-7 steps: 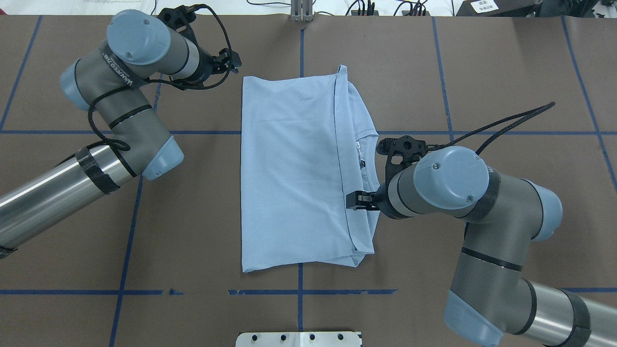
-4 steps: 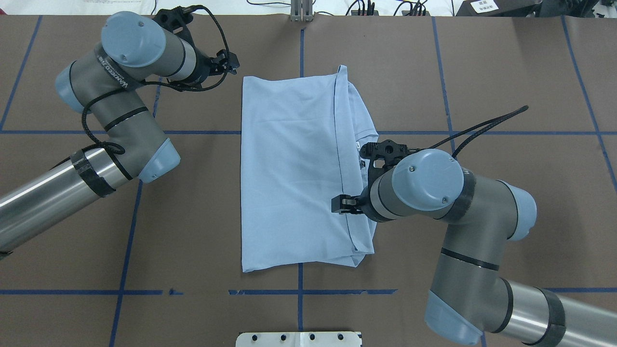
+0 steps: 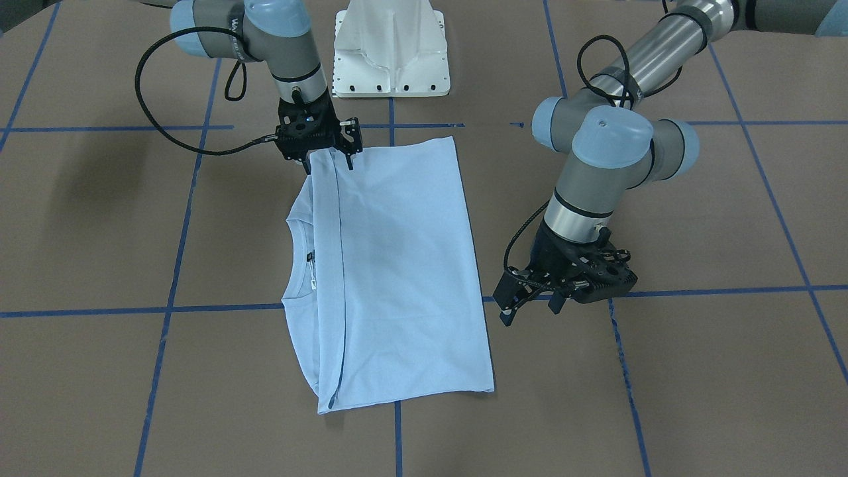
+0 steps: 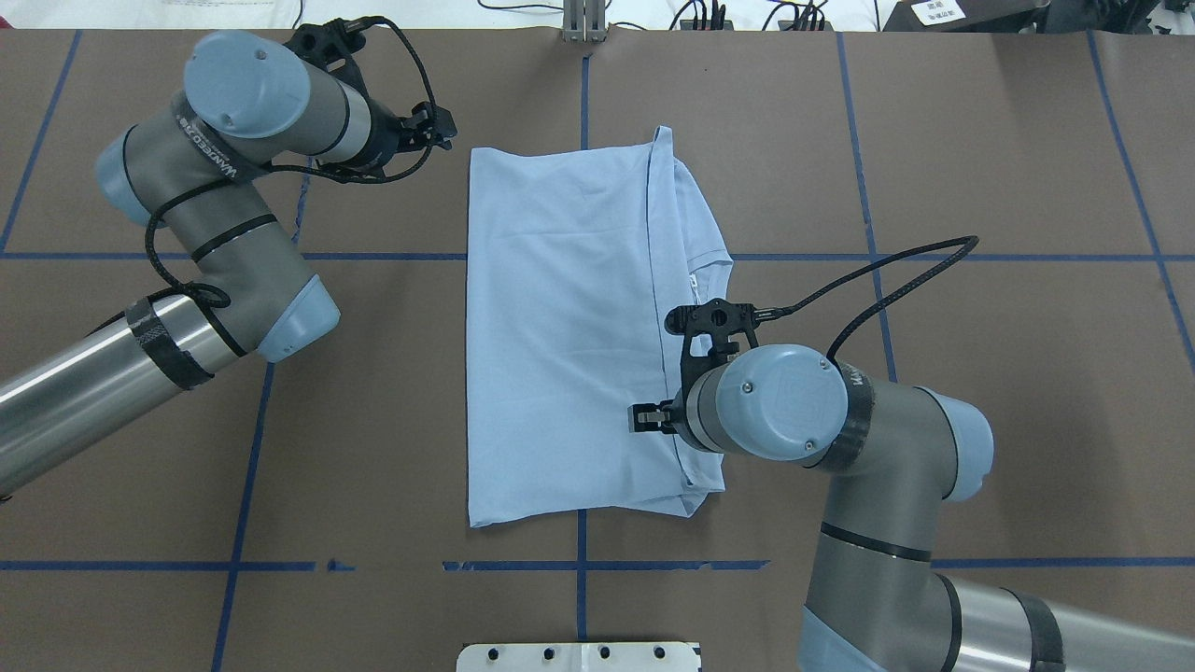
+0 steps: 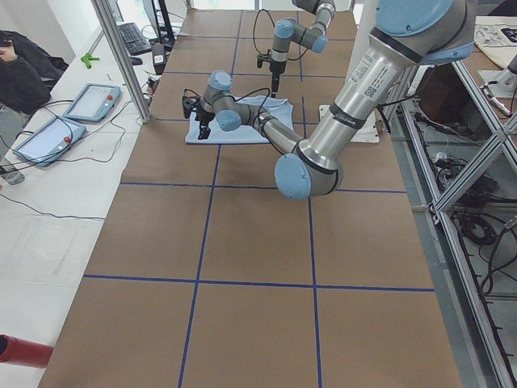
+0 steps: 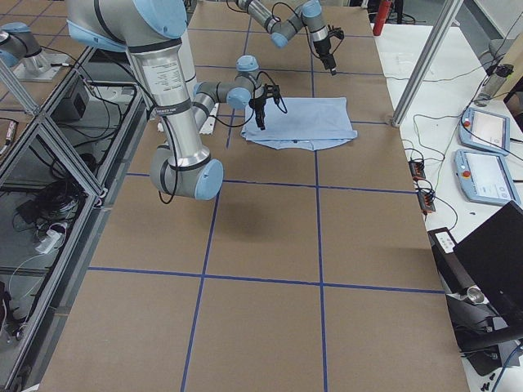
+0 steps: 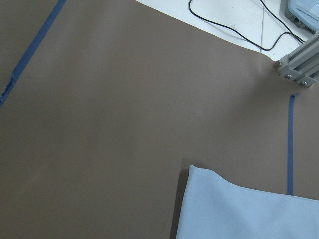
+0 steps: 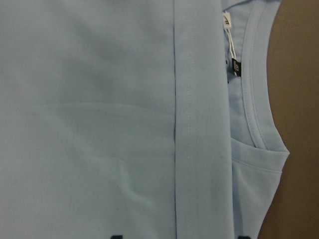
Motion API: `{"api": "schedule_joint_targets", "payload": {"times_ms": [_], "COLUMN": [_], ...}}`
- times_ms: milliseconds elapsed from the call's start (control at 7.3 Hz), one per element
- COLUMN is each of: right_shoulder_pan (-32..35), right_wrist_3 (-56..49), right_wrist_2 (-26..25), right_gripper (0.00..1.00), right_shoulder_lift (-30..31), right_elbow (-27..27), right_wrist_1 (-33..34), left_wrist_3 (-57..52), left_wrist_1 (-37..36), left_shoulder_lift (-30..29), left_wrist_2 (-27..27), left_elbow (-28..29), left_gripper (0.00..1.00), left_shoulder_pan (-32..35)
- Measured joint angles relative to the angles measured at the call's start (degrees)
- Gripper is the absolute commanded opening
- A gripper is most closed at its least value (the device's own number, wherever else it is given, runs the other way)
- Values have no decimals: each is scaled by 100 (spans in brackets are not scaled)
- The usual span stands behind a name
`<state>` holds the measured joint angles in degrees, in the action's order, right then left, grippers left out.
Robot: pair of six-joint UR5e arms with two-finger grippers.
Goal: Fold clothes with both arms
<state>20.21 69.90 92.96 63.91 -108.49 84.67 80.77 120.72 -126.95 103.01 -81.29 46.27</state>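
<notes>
Over on the left, the left arm [image 4: 224, 187] is bent out above the bare brown table [image 4: 373, 420]. The left gripper [image 3: 532, 309] hangs just off the shirt's far corner, close to the cloth but clear of it. Its fingers [image 3: 505, 306] are parted and there's nothing between them. Its wrist camera catches that pale corner and open table.

In the middle, the shirt [image 4: 560, 327] lies flat, light blue, folded into a tidy rectangle. The hem [image 8: 174, 124] runs as a straight dark line across it, just short of the neck.

Moving right, the collar [image 8: 256, 99] pokes out from under that fold, with a small dark label [image 8: 235, 67] inside it.

The right arm [image 4: 840, 439] reaches in over this edge. The right gripper [image 3: 329, 158] sits above the hem near the shirt's near corner, fingers [image 8: 115, 236] spread wide, one on each side of the hem band, gripping nothing. I can't tell whether the tips touch the cloth.
</notes>
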Motion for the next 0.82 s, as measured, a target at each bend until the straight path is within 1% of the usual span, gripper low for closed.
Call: {"api": "schedule_joint_targets", "payload": {"times_ms": [137,274,411,822], "right_shoulder_pan": [-77,-161,-242,-598], "right_wrist_3": [-708,-1440,-1874,-2235], "right_wrist_2": [-188,-379,-521,-815], "right_gripper": [62,59,59,58], "right_shoulder_lift": [-28,-91,-143,-155], "right_elbow": [0,-3,-6,10], "right_wrist_1": [151,429,673,879], "left_wrist_3": [0,0,0,0], "left_wrist_1": [9,21,32,39], "left_shoulder_lift": [28,41,44,47], "left_wrist_2": [0,0,0,0], "left_elbow": [-3,-2,-2,-1], "left_gripper": [100,100,100,100], "left_shoulder_pan": [-6,-15,-24,-30]}}
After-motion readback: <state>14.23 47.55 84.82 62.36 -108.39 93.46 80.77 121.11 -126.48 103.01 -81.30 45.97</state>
